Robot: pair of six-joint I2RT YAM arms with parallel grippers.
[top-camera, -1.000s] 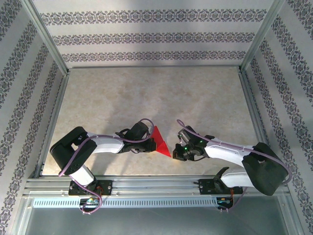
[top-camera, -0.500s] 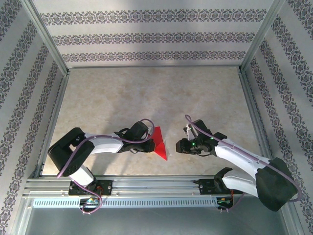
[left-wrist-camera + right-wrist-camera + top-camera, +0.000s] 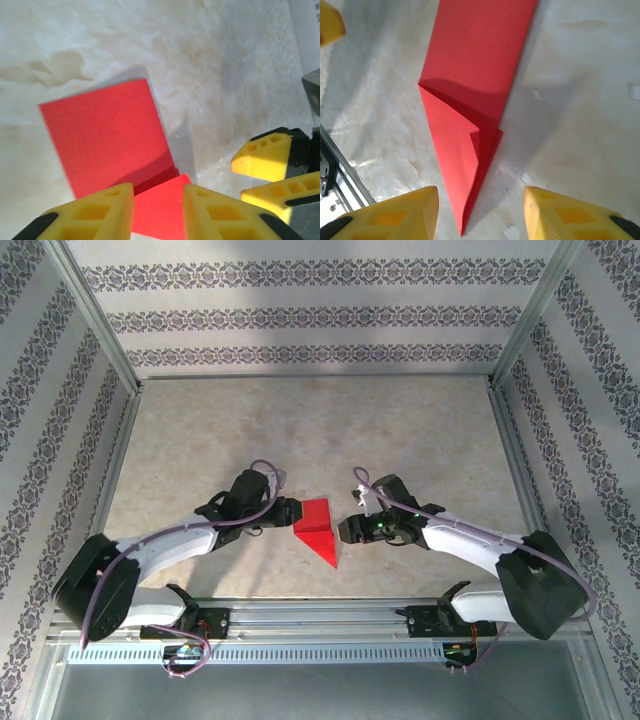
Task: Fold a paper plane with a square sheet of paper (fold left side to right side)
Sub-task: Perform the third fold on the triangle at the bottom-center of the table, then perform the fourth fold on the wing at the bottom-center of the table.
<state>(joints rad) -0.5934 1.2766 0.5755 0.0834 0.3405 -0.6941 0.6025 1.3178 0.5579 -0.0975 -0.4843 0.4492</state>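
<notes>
One folded red paper sheet [image 3: 318, 528] lies between two claws. Left claw [image 3: 292, 515], part-open, is raised above its edge; right claw [image 3: 344, 530], wider open, just beside; both empty.

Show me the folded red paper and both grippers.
folded red paper [image 3: 316, 525], top external view, on its flat upper layer.
left gripper [image 3: 158, 195], left wrist view, midway between its yellow fingertips.
right gripper [image 3: 481, 197], right wrist view, midway between its yellow fingertips.
</notes>
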